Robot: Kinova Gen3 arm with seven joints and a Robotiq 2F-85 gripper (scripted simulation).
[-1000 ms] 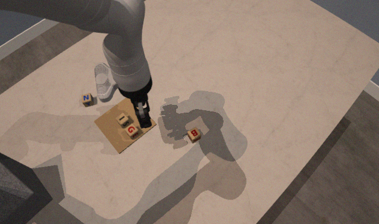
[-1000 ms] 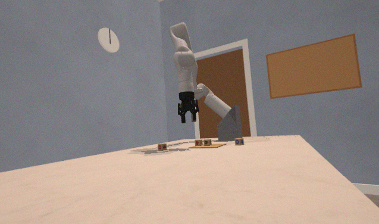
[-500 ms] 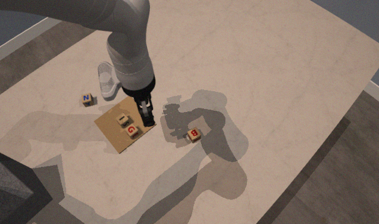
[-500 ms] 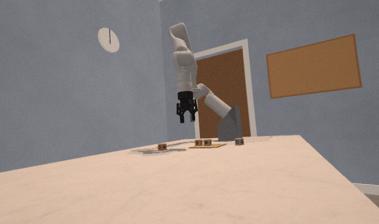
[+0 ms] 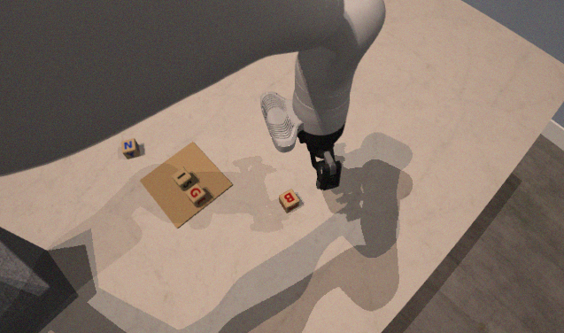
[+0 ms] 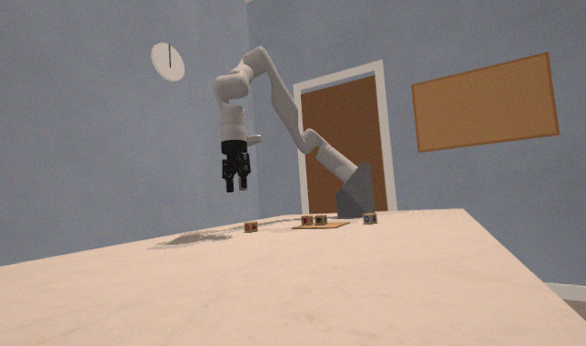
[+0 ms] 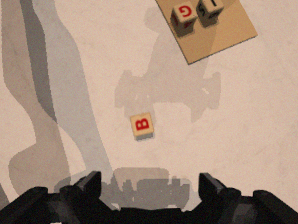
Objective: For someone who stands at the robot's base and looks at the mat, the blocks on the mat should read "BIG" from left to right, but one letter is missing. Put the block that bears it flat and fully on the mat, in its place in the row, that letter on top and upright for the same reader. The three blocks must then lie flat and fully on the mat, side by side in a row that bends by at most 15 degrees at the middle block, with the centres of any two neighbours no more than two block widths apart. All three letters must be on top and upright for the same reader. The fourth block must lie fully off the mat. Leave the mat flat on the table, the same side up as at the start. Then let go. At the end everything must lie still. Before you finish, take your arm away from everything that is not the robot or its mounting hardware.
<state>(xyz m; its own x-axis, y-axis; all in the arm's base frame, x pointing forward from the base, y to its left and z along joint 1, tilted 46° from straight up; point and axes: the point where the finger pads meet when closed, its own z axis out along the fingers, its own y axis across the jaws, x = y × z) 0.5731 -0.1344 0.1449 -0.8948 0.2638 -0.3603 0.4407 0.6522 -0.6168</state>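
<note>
From the top view, the B block (image 5: 289, 200) lies on the pale surface (image 5: 428, 133), off the mat (image 5: 163, 195), with its red letter face up. It sits between the mat and the pincer (image 5: 328, 177), nearer the pincer, which shows a little up and to the right of it. On the mat the I block (image 5: 181, 178) and the G block (image 5: 195, 194) lie side by side and touching. The N block (image 5: 130, 148) rests alone on the surface beyond the mat's far corner.

From the exterior view, the pincer (image 6: 235, 185) hangs high in the air, pointing straight down, its fingers spread wide with nothing between them and touching nothing. The B block (image 6: 250, 226) lies well below it on the surface, slightly to the right, apart from the mat (image 6: 327, 225), which carries two blocks.

From the wrist view, the B block (image 7: 143, 124) lies just above the dark pincer body along the lower edge, left of the middle. The fingers stand fully apart, and only bare surface and shadow show between them. The mat (image 7: 226, 30) with the G block (image 7: 182, 14) and the I block (image 7: 212, 6) lies farther off, toward the upper right.
</note>
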